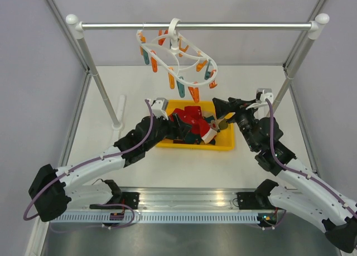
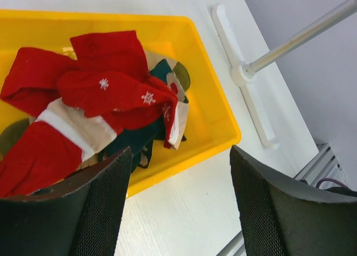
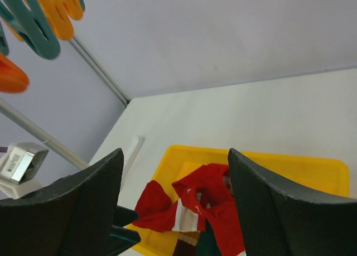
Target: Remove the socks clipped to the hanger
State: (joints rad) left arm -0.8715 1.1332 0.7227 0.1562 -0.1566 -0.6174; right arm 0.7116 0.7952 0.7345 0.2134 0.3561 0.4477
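Note:
A heap of red, dark teal and striped socks [image 1: 193, 122] lies in a yellow bin [image 1: 223, 142]. The white hanger [image 1: 177, 54] hangs from the rail above it, and no sock shows on its orange and teal pegs. My left gripper [image 1: 182, 129] is at the bin's left part. In the left wrist view my left gripper [image 2: 178, 206] is open and empty, over the table by the bin's rim [image 2: 220, 108], with the socks [image 2: 106, 94] just beyond. My right gripper [image 3: 175, 203] is open and empty above the socks [image 3: 209, 203]. Pegs [image 3: 39, 22] hang at the upper left.
The metal rail [image 1: 195, 26] with white end knobs spans the back on two slanted posts. The left post's white foot [image 2: 245, 80] lies on the table close to the bin. Grey walls close in the sides, and an aluminium rail [image 1: 184, 203] runs along the near edge.

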